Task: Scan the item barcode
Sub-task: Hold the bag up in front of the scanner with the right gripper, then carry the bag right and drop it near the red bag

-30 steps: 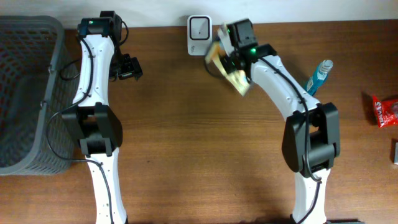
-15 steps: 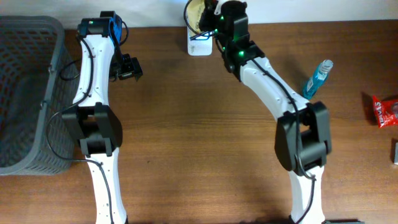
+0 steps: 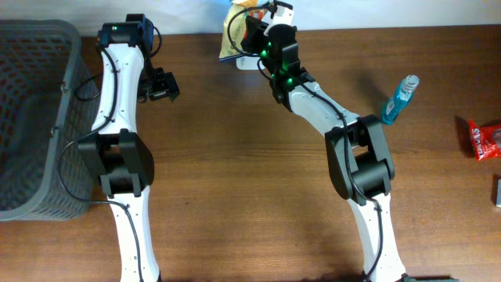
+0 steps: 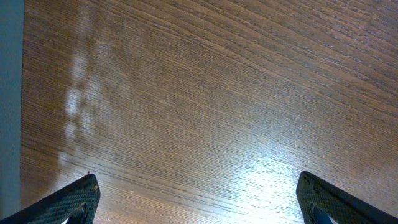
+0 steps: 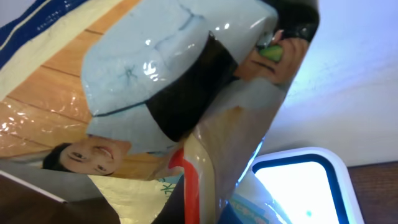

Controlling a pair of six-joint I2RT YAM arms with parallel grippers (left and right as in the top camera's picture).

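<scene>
At the far edge of the counter [image 3: 235, 172] we see the right tool [image 3: 254, 33] clamped on the packet [image 5: 155, 93], right by the white scanner [image 5: 298, 180]. The left tool [image 4: 199, 200] has its fingers wide apart over bare brown wood. A grey basket [image 3: 31, 117] closes the left edge. A blue bottle [image 3: 399, 98] and a red pouch [image 3: 485, 139] are at the right, with open wood between.
</scene>
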